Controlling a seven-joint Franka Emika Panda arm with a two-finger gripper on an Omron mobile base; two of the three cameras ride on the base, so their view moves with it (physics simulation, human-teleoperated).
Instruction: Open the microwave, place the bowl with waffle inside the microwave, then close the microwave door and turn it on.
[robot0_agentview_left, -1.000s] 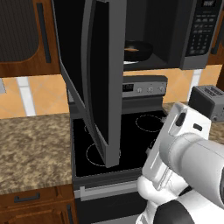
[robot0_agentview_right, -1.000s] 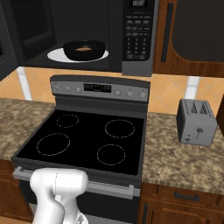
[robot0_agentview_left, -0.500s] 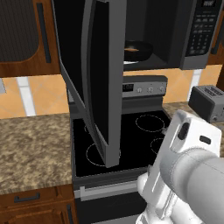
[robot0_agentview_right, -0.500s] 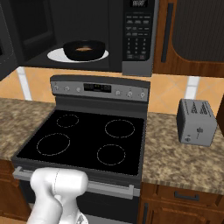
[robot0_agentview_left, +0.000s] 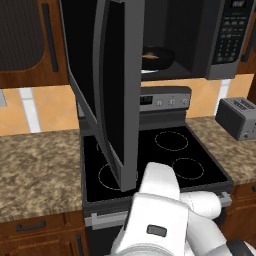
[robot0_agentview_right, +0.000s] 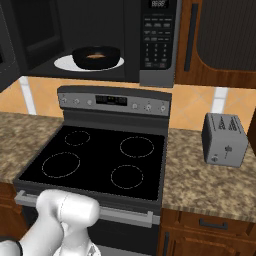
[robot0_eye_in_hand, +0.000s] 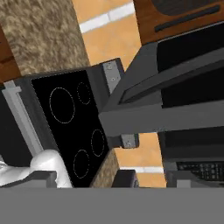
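The microwave (robot0_agentview_right: 150, 45) hangs above the stove with its door (robot0_agentview_left: 116, 95) swung wide open toward me. Inside, the black bowl (robot0_agentview_right: 97, 57) rests on a white turntable plate, and the golden-brown waffle (robot0_agentview_right: 95, 54) lies in it. The left base view also shows the bowl (robot0_agentview_left: 159, 57) in the cavity, past the door's edge. My gripper (robot0_eye_in_hand: 110, 181) is low in front of the stove, open with nothing between its fingertips. The hand view looks up at the door's grey frame (robot0_eye_in_hand: 166, 116). The keypad strip (robot0_agentview_right: 159, 37) is at the microwave's right.
A black stove (robot0_agentview_right: 100, 160) with four burner rings sits below the microwave. A grey toaster (robot0_agentview_right: 224, 139) stands on the granite counter (robot0_agentview_right: 200, 185) to the right. Dark wooden cabinets (robot0_agentview_right: 220, 35) flank the microwave. The open door juts out over the stove's left half.
My arm has pulled down and back, from the right side of the left base view to its lower middle. The door, bowl and waffle have not moved.
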